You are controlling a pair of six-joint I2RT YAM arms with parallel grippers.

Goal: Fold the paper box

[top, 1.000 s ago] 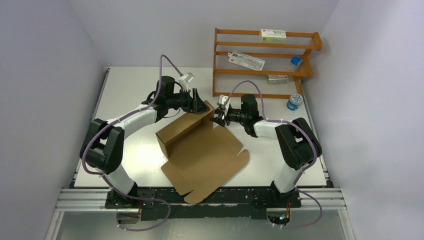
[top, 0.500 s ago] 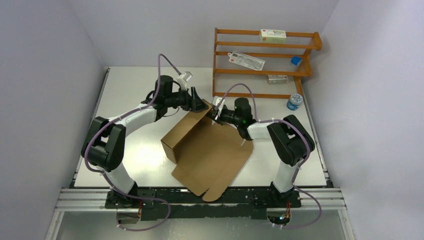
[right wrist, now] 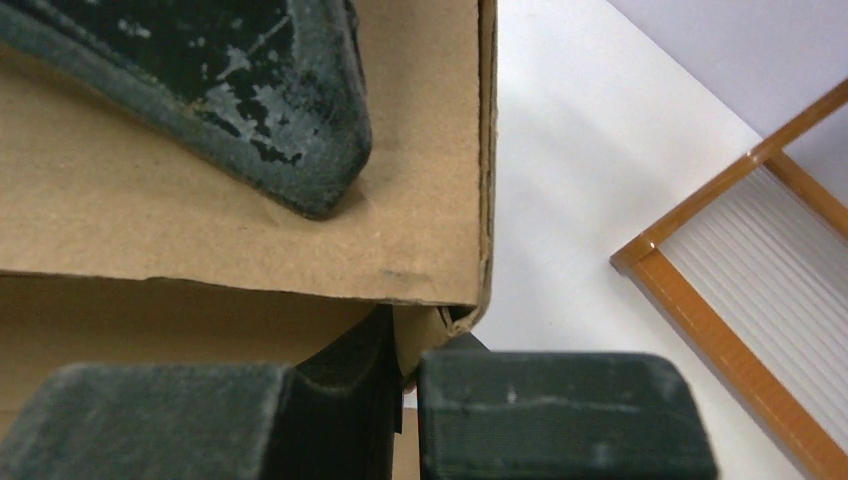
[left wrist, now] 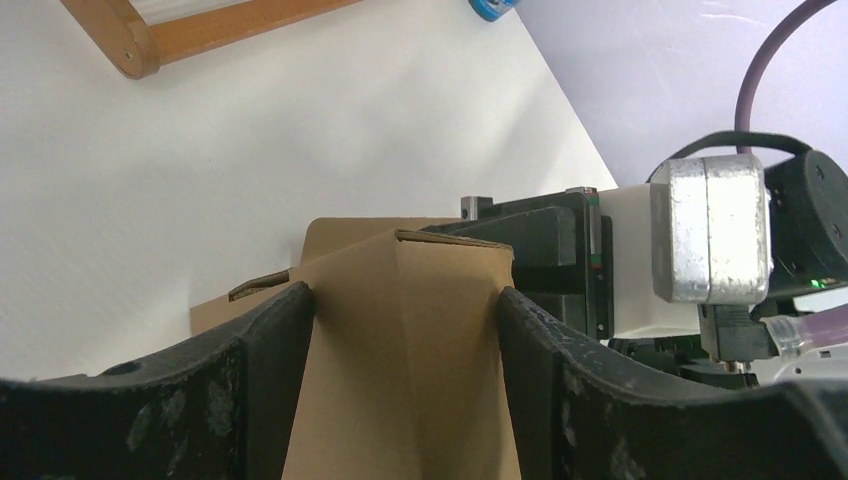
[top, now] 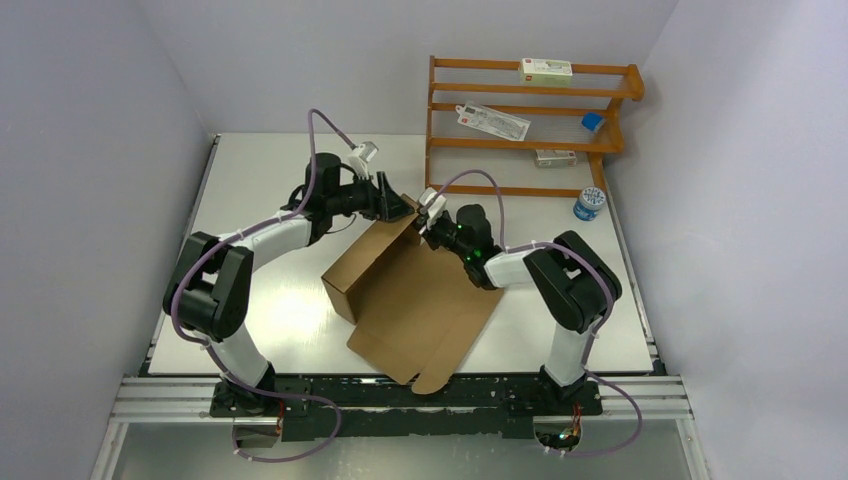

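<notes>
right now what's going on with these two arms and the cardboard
Two robot arms are folding the paper box on the table. One long wall of it stands up; the rest of the sheet lies flat toward the arms. The left end effector grips the far end of that wall, a finger on each side. The right end effector meets it at the same corner, its fingers nearly together on a thin cardboard edge there.

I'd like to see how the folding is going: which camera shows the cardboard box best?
The top view: the whole cardboard box shows, one end raised, the rest flat. The left wrist view shows only a folded corner; the right wrist view only one edge, close up.
</notes>
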